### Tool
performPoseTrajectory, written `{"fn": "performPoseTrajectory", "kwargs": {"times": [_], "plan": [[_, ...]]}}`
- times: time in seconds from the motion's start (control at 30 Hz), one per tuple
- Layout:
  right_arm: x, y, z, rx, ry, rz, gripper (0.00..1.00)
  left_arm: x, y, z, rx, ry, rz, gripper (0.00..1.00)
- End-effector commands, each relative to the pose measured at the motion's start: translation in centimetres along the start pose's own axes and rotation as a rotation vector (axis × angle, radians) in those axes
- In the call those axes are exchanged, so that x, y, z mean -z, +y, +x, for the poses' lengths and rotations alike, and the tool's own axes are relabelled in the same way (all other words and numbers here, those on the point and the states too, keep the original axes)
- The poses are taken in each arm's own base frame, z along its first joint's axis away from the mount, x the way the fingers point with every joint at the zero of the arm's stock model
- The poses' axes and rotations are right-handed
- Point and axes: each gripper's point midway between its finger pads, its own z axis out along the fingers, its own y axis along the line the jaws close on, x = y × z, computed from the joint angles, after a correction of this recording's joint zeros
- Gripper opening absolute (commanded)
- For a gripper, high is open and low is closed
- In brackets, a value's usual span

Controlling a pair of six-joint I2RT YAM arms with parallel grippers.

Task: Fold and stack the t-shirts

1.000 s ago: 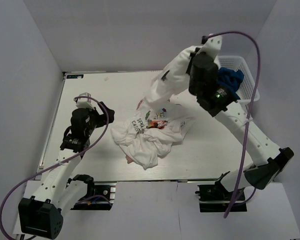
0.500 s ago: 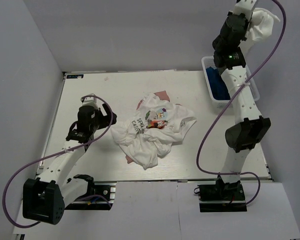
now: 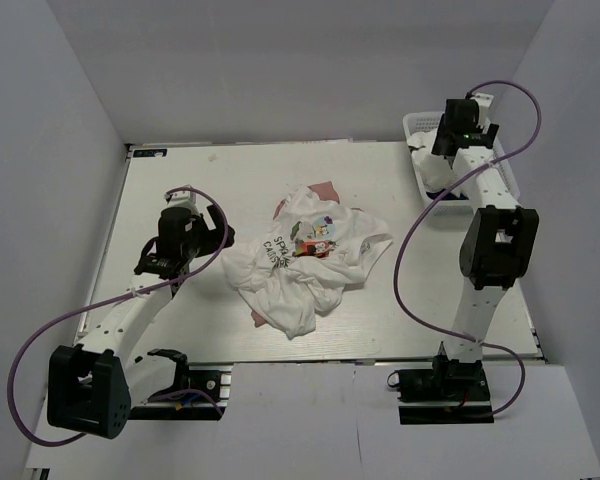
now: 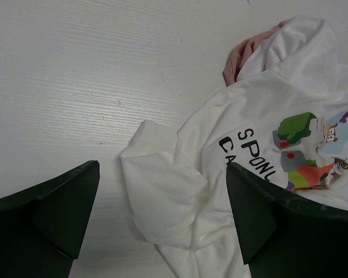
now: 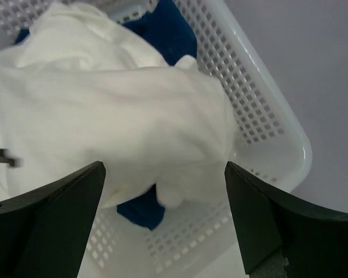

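A crumpled white t-shirt [image 3: 300, 268] with black lettering and a coloured print lies mid-table, on top of a pink t-shirt [image 3: 326, 188] that peeks out at the far edge and the near edge. My left gripper [image 3: 212, 236] is open just left of the pile. In the left wrist view its jaws [image 4: 162, 174] straddle a white sleeve fold [image 4: 162, 191] without holding it, and the pink cloth [image 4: 249, 49] shows beyond. My right gripper [image 3: 458, 130] hangs open over the basket. A plain white garment [image 5: 104, 116] lies loose below its jaws [image 5: 165, 168].
The white perforated basket [image 3: 510, 182] stands at the table's far right corner, its wall [image 5: 261, 116] close under the right gripper. It holds a blue cloth [image 5: 168, 29] beneath the white garment [image 3: 440, 176]. White walls enclose the table on three sides.
The right arm carried the white garment across and down to the basket, opened and let it drop in. The left arm barely moved.
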Motion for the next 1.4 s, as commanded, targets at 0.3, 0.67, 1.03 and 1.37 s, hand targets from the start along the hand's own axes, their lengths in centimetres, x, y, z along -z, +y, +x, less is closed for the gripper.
{"fn": "performPoseTrajectory", "kwargs": {"times": [0.3,0.67,1.03,1.37], "plan": [[21.2,11.0,4.0,0.144,-0.035,-0.598,0.9,1.3,-2.3,-1.3,0.029,-0.012,0.096,1.0],[32.0,22.2,24.8,0.572,0.047,-0.906,0.9,4.3,-2.9,-3.0,0.027,-0.135,0.145,1.0],[32.5,23.0,28.4,0.558,0.14,-0.915,0.19,4.3,-2.0,-3.3,0.042,-0.139,0.085,1.0],[38.0,19.6,11.0,0.23,-0.19,-0.912,0.0,4.5,-1.7,-3.5,0.053,-0.148,0.066,1.0]]}}
